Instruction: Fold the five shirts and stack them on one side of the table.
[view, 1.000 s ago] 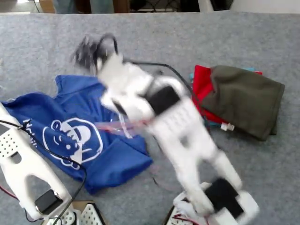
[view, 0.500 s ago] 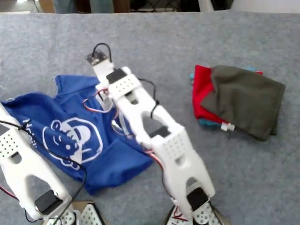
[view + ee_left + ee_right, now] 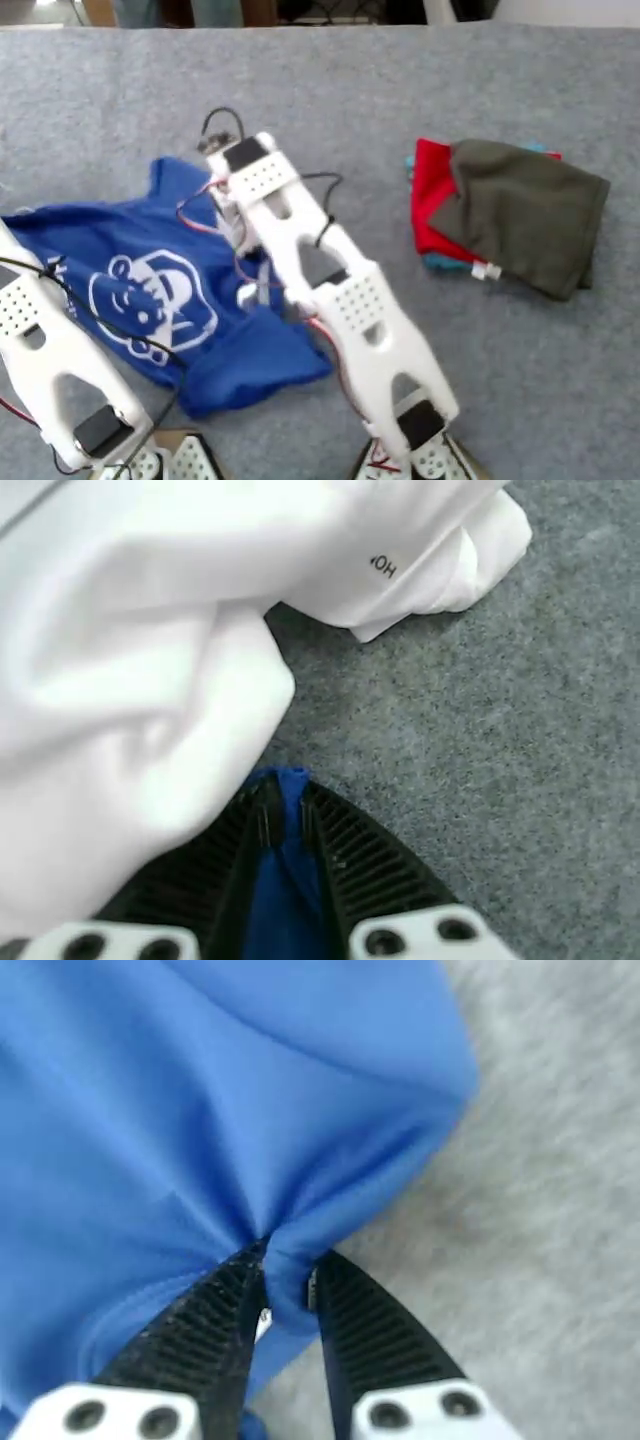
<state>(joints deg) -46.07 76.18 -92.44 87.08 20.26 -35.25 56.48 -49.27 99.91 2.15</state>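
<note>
A blue shirt (image 3: 150,290) with a white print lies spread on the left of the grey table. My right arm (image 3: 300,240) stretches over its right side. In the right wrist view my right gripper (image 3: 285,1260) is shut on a pinched fold of the blue shirt (image 3: 200,1110). My left arm (image 3: 50,360) stands at the near left, running off the left edge. In the left wrist view my left gripper (image 3: 283,795) is shut on a strip of blue fabric (image 3: 285,900), beside white cloth (image 3: 150,660). A folded stack (image 3: 520,215) with an olive shirt on top sits at the right.
Red (image 3: 430,190) and teal layers show under the olive shirt. Both arm bases stand at the near edge. Bare grey table (image 3: 400,90) stretches along the far side and between the blue shirt and the stack.
My right arm came down onto the blue shirt and shut its gripper on it. The shirt's upper sleeve shifted right and its near right hem bunched up. The left arm stayed put.
</note>
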